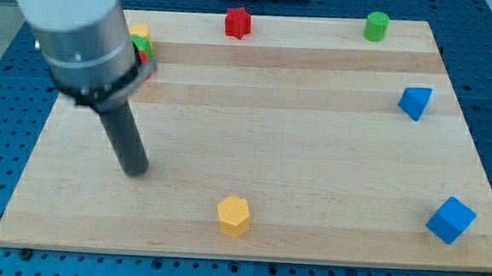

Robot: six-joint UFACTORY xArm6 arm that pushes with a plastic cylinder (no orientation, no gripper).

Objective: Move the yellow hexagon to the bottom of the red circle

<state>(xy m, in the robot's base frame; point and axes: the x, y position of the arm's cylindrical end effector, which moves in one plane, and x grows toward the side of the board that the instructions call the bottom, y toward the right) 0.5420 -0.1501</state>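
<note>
The yellow hexagon (233, 216) lies near the board's bottom edge, a little left of centre. The red circle (146, 66) is at the upper left, mostly hidden behind my arm; only a red sliver shows. My tip (136, 171) rests on the board, left of and above the yellow hexagon, well apart from it and below the red circle.
A yellow block (139, 33) and a green block (140, 45) sit close together at the upper left beside the red one. A red star (238, 22) and a green cylinder (376, 26) stand at the top edge. A blue triangle (414, 102) is at right, a blue cube (451, 220) at lower right.
</note>
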